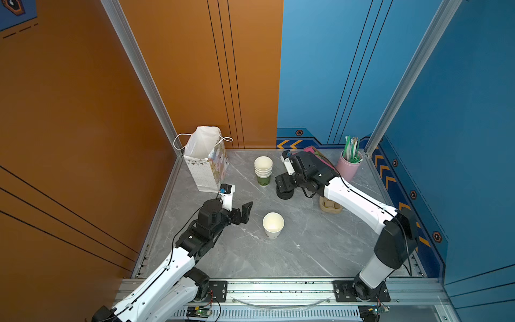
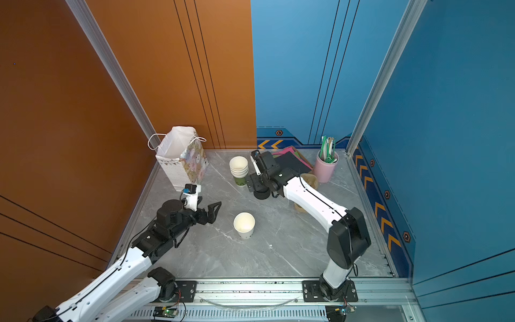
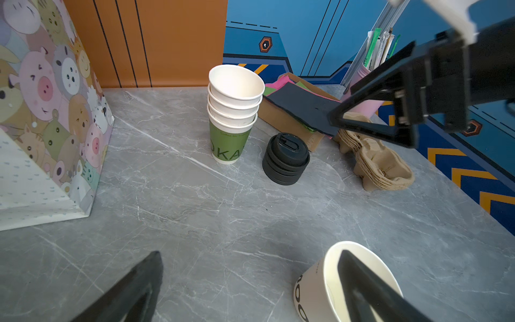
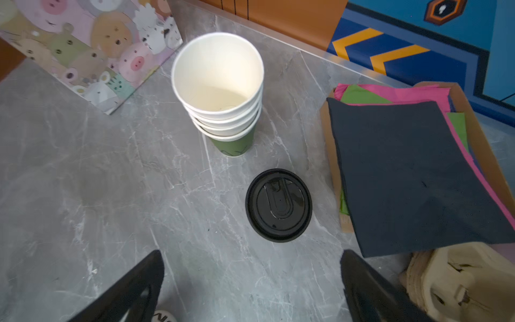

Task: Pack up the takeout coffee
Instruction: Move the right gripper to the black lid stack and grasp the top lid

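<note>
Top views, both: one white cup [image 1: 273, 224] upright near mid-tabletop [image 1: 306, 251], mouth bare, no lid on yet. Likely parked in open space so either arm can reach. Just left of it, left claw [image 1: 244, 213], spread wide and empty, apart from the cup; probably placed to steady it. Further back, right claw [image 1: 283, 184] raised just short of one pile of black lids [image 1: 284, 195], presumably to fetch one. One paper bag [image 1: 207, 167] standing open in the back left corner, ready for packing. Also one stack of cups [image 1: 263, 170], one pink holder [image 1: 349, 167] of sticks, and one stack of pulp carriers [image 1: 330, 207], layers too fine to count.

Left wrist view: same lone cup behind one finger [image 3: 370, 292] of the left claw, overlapping in the picture; contact not to be told from here. Stack counted: three white cups nested in a green one, four in all. Lids: several tiers, perhaps four or five, not certain.

Right wrist view: both fingers [image 4: 131, 290] of the right claw wide apart, nothing between, lid pile ahead and roughly centred. One cardboard tray [image 4: 479, 131] of napkins [image 4: 404, 172] beside it: black on top, pink and green beneath, sheets uncountable.
</note>
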Motion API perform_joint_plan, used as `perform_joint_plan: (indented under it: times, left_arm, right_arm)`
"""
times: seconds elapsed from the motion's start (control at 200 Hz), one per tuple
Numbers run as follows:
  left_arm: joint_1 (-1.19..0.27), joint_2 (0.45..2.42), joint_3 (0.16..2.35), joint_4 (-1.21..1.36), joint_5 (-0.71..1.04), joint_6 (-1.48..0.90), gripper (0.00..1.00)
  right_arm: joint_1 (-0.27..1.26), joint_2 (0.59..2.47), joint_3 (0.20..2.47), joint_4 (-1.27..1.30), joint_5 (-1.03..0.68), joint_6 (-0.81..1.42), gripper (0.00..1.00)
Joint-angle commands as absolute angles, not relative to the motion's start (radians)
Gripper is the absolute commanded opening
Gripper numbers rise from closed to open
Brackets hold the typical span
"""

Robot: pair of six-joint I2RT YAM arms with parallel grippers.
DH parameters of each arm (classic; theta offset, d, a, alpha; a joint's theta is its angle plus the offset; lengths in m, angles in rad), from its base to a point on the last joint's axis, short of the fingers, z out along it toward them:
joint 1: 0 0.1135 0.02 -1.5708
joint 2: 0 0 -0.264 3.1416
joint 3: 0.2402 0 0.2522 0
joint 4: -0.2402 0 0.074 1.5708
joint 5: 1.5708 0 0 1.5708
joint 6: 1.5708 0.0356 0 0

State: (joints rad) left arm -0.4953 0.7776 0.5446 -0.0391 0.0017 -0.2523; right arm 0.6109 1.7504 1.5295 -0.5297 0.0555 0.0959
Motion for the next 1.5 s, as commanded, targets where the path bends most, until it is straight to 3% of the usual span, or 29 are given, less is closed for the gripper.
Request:
perform_joint_plan:
  times: [0.0,0.36,0.766,1.496]
  left_arm:
    - [-0.506,0.759,0.535,-0.054,0.001,-0.247,0.98]
    - [-0.506,0.743,0.527,-0.057,0.017,-0.241,0.98]
    - [-0.505,0.752,0.517,-0.037,0.017,-0.243,0.98]
    - [-0.504,0.736,0.503,-0.042,0.008,-0.245,0.98]
  right_arm:
    - [0.562,1.863,1.621,-0.661,0.028,0.013,1.00]
    - [0.492,2.057,1.776,-0.692,-0.129,-0.080,1.00]
    - [0.497,2.163,1.859,-0.731,-0.080,-0.120,0.99]
    - [0.499,2.205,1.866,-0.758,-0.106,-0.123,0.84]
